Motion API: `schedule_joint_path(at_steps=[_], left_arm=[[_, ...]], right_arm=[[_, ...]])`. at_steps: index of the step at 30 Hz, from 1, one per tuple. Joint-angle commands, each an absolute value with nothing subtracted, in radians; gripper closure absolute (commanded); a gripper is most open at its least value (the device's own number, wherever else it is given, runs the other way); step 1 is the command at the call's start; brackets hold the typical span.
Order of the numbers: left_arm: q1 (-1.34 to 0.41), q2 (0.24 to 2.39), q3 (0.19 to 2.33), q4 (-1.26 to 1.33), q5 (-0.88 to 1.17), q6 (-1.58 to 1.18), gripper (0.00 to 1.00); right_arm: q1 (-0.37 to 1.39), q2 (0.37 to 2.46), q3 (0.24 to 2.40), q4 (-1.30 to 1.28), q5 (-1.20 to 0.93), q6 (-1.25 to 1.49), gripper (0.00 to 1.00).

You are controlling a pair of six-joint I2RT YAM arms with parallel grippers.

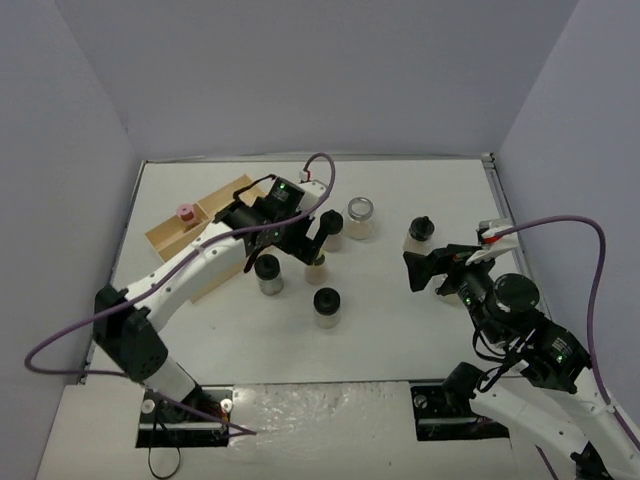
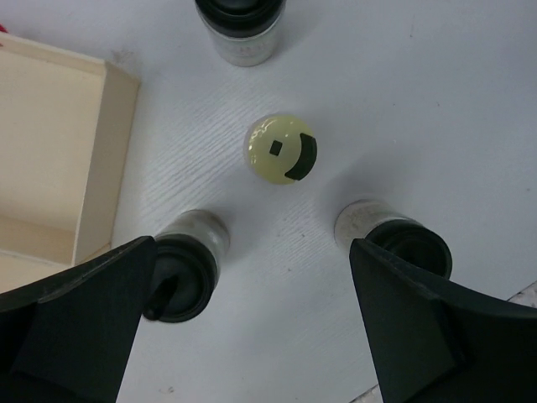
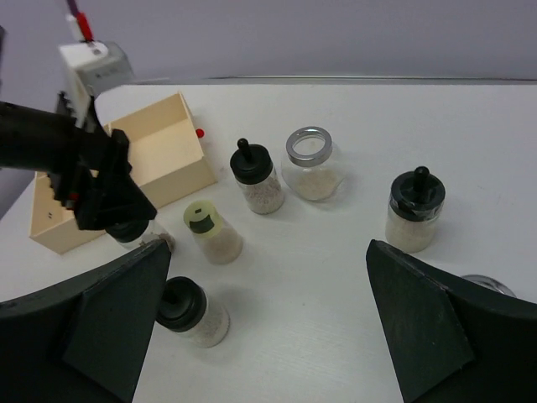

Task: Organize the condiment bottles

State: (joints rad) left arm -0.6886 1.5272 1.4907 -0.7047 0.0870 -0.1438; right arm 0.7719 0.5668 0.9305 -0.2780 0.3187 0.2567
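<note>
A: Top view first. Find the left gripper at 3 o'clock of the wooden tray: spread fully, holding nothing.

B: Target?

A: Most likely the yellow-green-capped jar, upright on the table, just at 6 o'clock of that gripper. Mind a black-capped jar at its 9 o'clock and a second black-capped jar near its 5 o'clock. Note too the pink-capped jar, standing in the tray's 10 o'clock end.

B: And the right gripper?

A: Out at 3 o'clock of the table, equally wide, empty. Best left parked, clear of the work.

B: Left wrist view?

A: Shows the yellow-green cap at 12 o'clock, ahead of both fingers, with 1 black cap crowding each fingertip. So: reach on toward 12 o'clock before descending, centre the cap between the pads, then lower past the cap and close on the glass body. Expect a smooth, round wall; squeeze squarely or risk a twist-out.

B: Right wrist view?

A: Confirms nothing between those fingers. Places the yellow-green cap at 10 o'clock, a silver-lidded jar at 12, the tray farther off at 11. Once gripped, lift high enough to clear the tray wall.
</note>
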Motion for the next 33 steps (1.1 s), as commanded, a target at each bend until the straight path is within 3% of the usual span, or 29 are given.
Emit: schedule_joint_path(at_steps=[1,6,19,23,28,33], left_arm=[[-0.718,1.64,1.601,-0.683,0.096,-0.084,0.03],[-0.726,1.768,1.674,-0.702,0.101,-0.073,0.05],[-0.727,1.897,1.686,-0.694,0.092,-0.069,0.29],[-0.728,1.896,1.68,-0.683,0.095,-0.077,0.45],[-0.73,1.871,1.681,-0.692,0.095,-0.083,0.73],[-0.73,1.799,1.71,-0.735,0.087,-0.096,0.86]], right_arm=[[0.77,0.507,0.908,-0.348,0.374,0.342,0.0],[0.77,0.491,0.888,-0.374,0.36,0.367,0.0],[0.77,0.477,0.868,-0.373,0.344,0.387,0.0],[0.77,0.471,0.861,-0.374,0.347,0.389,0.0],[0.769,0.457,0.853,-0.374,0.348,0.393,0.0],[0.77,0.444,0.85,-0.374,0.344,0.393,0.0]])
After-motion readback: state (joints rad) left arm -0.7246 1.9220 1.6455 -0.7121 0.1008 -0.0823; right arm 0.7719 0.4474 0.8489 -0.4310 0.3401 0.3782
